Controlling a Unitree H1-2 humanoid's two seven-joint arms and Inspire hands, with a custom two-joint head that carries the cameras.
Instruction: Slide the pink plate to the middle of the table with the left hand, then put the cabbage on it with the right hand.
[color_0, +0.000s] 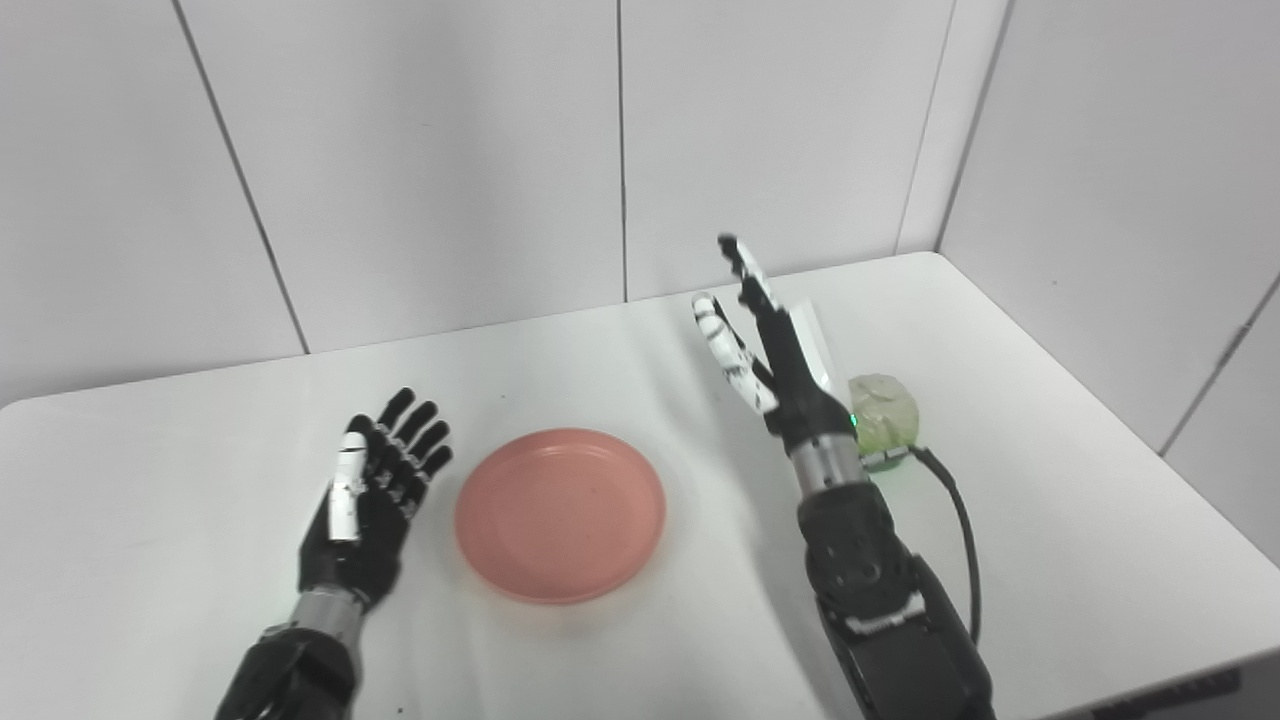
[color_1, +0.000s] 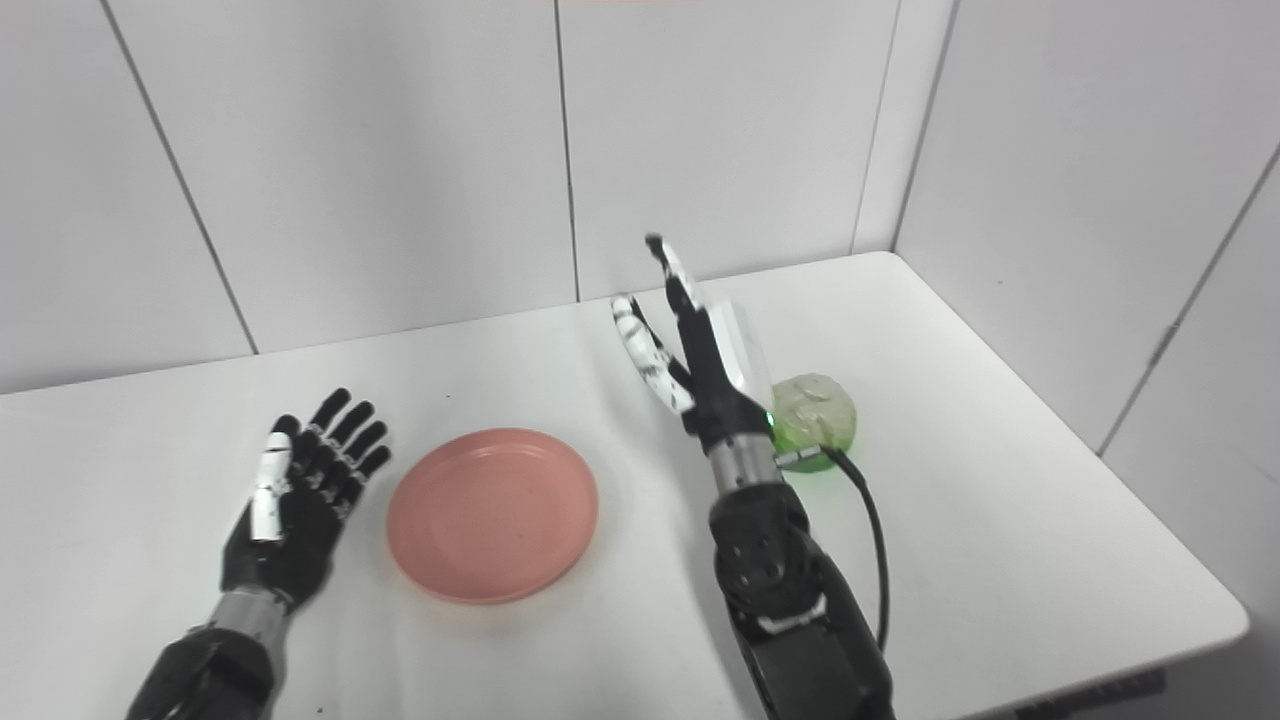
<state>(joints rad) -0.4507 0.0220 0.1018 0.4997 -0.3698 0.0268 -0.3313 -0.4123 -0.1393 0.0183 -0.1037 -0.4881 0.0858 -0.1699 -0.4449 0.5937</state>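
Note:
The pink plate (color_0: 560, 514) lies flat on the white table (color_0: 1050, 470), around its middle. My left hand (color_0: 372, 490) rests just left of the plate, open with fingers spread, not touching it. A pale green cabbage (color_1: 815, 415) sits on the table to the right. My right hand (color_0: 760, 335) is raised upright just left of the cabbage, fingers extended and apart, holding nothing. The wrist partly hides the cabbage's left side in the left eye view.
White panel walls stand close behind the table and along its right side. The table's right edge (color_1: 1150, 500) runs diagonally beyond the cabbage. A black cable (color_0: 955, 510) loops from the right wrist down the forearm.

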